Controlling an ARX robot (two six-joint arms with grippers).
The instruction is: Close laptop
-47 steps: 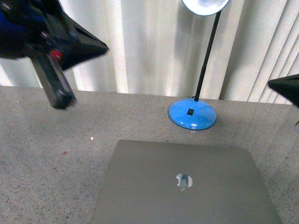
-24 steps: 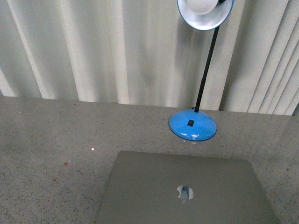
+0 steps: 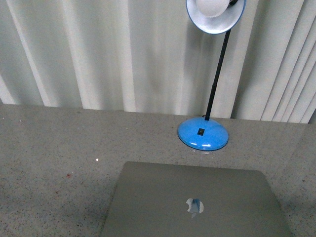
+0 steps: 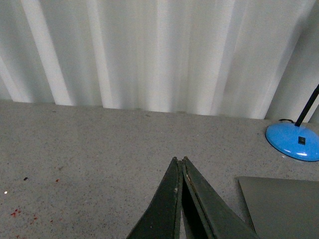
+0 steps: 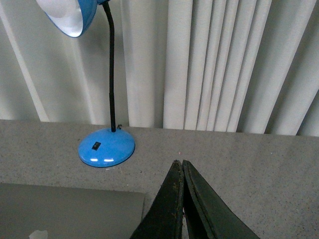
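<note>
One grey laptop [image 3: 197, 202] lies shut; apple logo up.

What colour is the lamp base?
Bright blue, with a small black switch on top. The lamp base shows best in the front view, beyond the closed laptop.

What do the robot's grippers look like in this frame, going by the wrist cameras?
Both look alike. The left gripper and right gripper each have two long, flat, dark fingers, nearly black with a dull greenish sheen, tapering to thin pointed tips. Fine pale scuffs run along the inner edges. No cables, markings or logos show. The front view shows neither arm.
</note>
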